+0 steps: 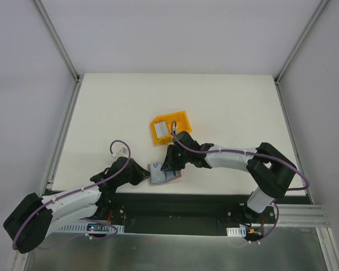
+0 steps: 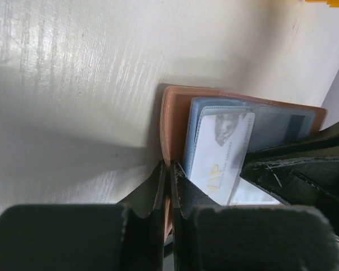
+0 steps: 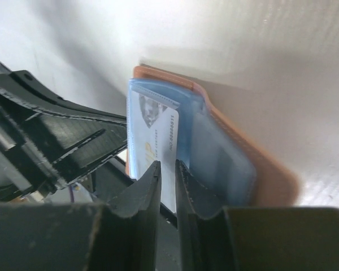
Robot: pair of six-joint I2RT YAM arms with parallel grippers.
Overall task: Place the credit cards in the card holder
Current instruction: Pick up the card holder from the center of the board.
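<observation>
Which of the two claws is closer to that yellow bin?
The right. The right gripper works at the card holder just in front of the yellow bin, while the left gripper clamps the holder's left edge, farther from the bin.

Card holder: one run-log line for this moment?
left gripper: shut on card holder edge | right gripper: pinching card at clear sleeve | bin: behind

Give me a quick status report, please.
Left gripper shut on holder edge. Right gripper nipping card at sleeve. Nothing in the way.
</observation>
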